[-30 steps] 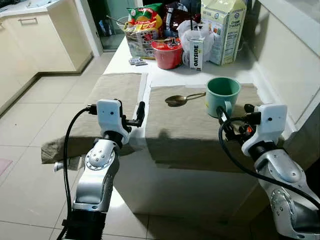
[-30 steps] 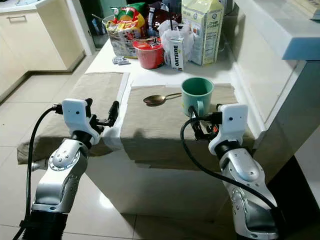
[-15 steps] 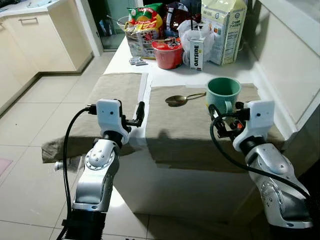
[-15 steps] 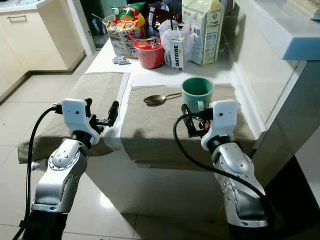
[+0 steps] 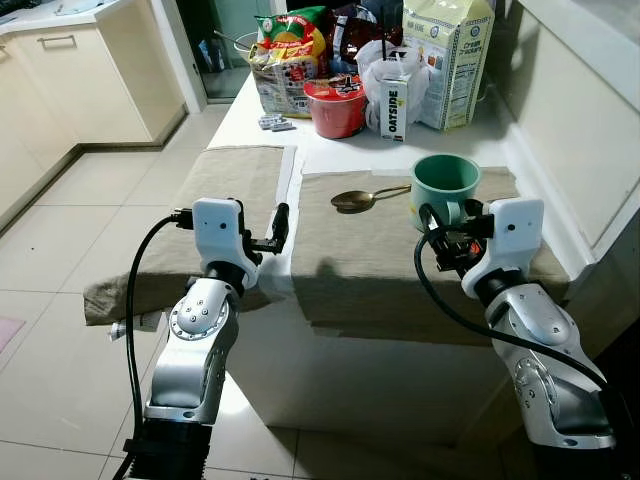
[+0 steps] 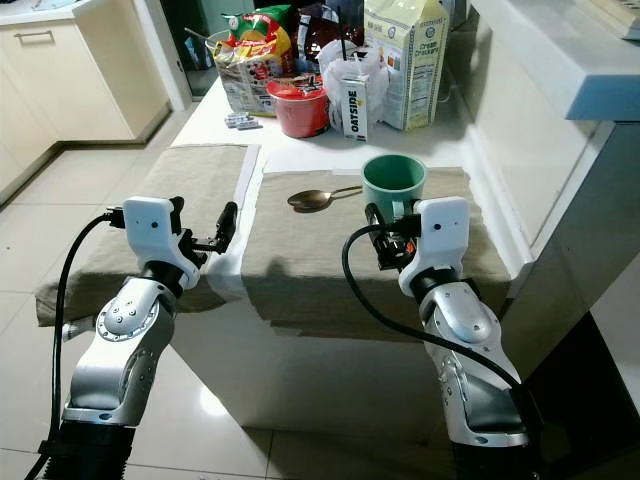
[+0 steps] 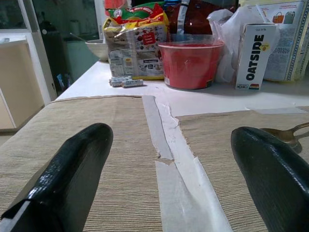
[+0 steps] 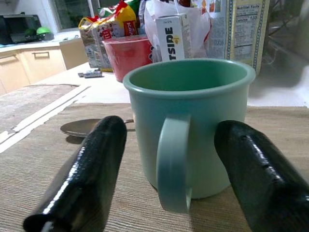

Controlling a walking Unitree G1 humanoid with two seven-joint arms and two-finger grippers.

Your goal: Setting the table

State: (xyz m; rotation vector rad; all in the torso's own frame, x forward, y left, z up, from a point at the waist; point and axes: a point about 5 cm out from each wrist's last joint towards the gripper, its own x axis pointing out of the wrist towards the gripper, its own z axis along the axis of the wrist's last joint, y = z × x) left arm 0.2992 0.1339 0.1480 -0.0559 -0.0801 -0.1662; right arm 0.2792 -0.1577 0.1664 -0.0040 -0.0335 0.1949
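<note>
A green mug (image 5: pixel 445 187) stands upright on the right beige placemat (image 5: pixel 380 265), its handle (image 8: pixel 171 164) turned toward me. My right gripper (image 5: pixel 446 222) is open just in front of the mug. In the right wrist view its two black fingers (image 8: pixel 91 174) flank the handle without touching it. A metal spoon (image 5: pixel 360 198) lies on the same mat, left of the mug. My left gripper (image 5: pixel 279 228) is open and empty at the table's front edge, over the white strip between the left placemat (image 5: pixel 230 180) and the right one.
At the back of the white table (image 5: pixel 350 155) stand a red bowl (image 5: pixel 335 105), an Oatside carton (image 5: pixel 394 105), a tall pack of cream crackers and a snack bag (image 5: pixel 287 55). A wall ledge (image 5: pixel 570 120) runs close along the right. Tiled floor and cabinets lie to the left.
My right gripper has moved forward and left to the mug, so its fingers now flank the handle. The left arm, mug and spoon have not moved.
</note>
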